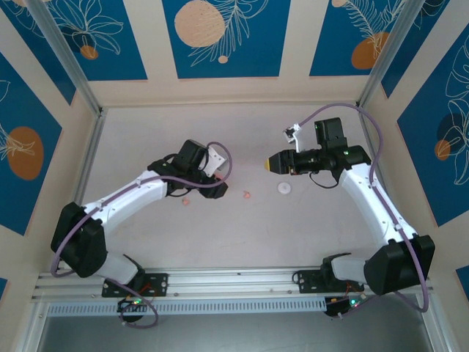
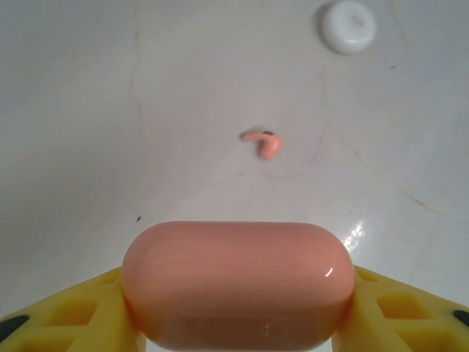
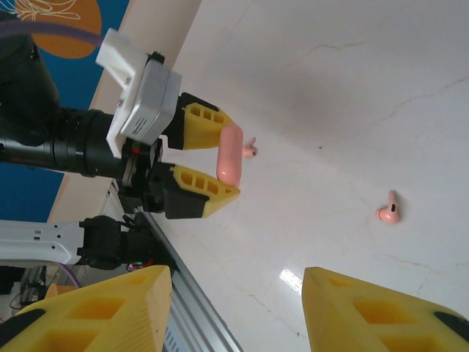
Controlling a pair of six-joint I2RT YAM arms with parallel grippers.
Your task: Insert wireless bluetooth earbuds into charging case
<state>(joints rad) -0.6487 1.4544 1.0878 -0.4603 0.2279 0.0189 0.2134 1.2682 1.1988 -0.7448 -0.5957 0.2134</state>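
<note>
My left gripper is shut on the salmon-pink charging case, with a yellow finger pressed on each end. The case's smooth rounded side faces the camera and its lid looks closed. In the right wrist view the case stands on edge between those jaws, well above the table. One pale-pink earbud lies on the table ahead of the case. The other earbud lies on the near side of the left gripper. My right gripper is open and holds nothing, hovering right of centre.
A small white round disc lies on the pale table below the right gripper. An aluminium rail runs along the near edge. Walls close in the table at the back and both sides.
</note>
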